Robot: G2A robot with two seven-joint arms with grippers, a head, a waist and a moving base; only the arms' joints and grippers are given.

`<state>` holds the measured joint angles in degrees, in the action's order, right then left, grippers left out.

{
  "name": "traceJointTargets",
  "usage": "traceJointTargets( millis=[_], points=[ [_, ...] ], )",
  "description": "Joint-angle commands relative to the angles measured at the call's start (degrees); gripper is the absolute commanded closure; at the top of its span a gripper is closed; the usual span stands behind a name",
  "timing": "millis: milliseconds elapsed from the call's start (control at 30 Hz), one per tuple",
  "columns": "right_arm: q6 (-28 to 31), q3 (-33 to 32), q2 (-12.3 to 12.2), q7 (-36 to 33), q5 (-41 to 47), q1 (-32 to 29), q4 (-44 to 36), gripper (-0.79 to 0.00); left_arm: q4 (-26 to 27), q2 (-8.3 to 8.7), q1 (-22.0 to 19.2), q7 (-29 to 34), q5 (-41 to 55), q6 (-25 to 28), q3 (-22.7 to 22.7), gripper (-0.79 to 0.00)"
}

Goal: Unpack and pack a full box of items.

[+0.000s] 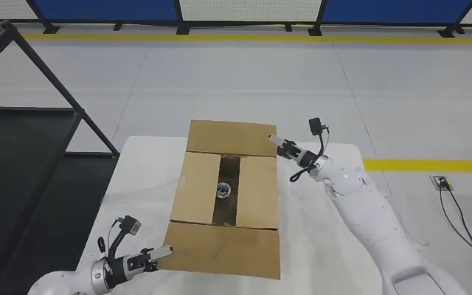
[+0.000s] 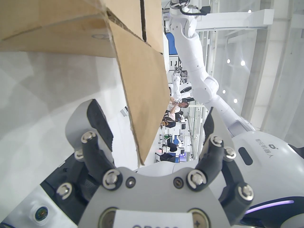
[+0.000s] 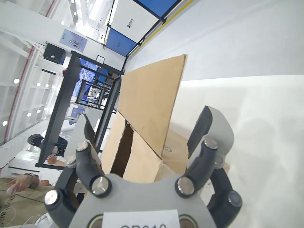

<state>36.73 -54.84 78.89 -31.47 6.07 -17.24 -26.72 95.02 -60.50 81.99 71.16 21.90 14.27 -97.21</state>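
Cardboard is forming the box [image 1: 195, 184] that is sitting mid-way across the white table [image 1: 140, 169] in the top view. Its far flap [image 1: 232, 137] and near flap [image 1: 221, 251] are lying spread outward. The two side flaps are leaning inward and leaving a dark slot, where a small round item [image 1: 224, 189] is showing. The right gripper [image 1: 277, 141] is hovering at the far flap's right corner, and the left gripper [image 1: 164, 252] is at the near flap's left corner.

In the left wrist view, the left gripper [image 2: 152, 115] is standing wide apart. The near flap's corner is hanging between its pads, with no contact that I can make out.

In the right wrist view, the right gripper [image 3: 144, 124] is spread just as wide. The far flap is rising between its fingers, and nothing is being pinched.

The board is looking light, dry and stiff across the sheet, and it is probably hinging freely at the crease. A flat pinch on both faces, slightly in from the corner, is looking safest, since the corner tips are likely to crush or curl. With items inside, the box is probably too heavy to be lifted by its flaps.
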Motion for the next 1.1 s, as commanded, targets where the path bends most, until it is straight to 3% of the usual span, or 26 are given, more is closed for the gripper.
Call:
traceJointTargets(
  millis=[0,367,667,800,1067],
  points=[
    [2.7,-0.5,0.5,-2.1,3.3,0.3,1.7,-0.785,0.3,0.02,0.0,-0.7,1.3,0.0,0.1,-0.785],
    [10.6,-3.1,1.3,-12.6,12.6,2.4,6.2,-0.785,2.5,0.05,-1.1,-5.6,7.0,-1.1,0.6,-0.785],
    [13.8,-4.5,0.9,-17.5,15.0,2.8,6.0,-0.785,3.7,-0.45,-2.9,-15.8,11.0,-1.0,1.6,-0.785],
    [14.0,-5.4,0.5,-22.1,17.4,2.6,4.6,-0.785,4.3,-0.80,-3.7,-20.8,12.3,-1.1,2.8,-0.785],
    [11.6,-5.2,-1.3,-24.5,14.0,2.0,-2.4,-0.785,5.2,-1.37,-5.6,-29.2,8.1,0.4,5.9,-0.785]
  ],
)
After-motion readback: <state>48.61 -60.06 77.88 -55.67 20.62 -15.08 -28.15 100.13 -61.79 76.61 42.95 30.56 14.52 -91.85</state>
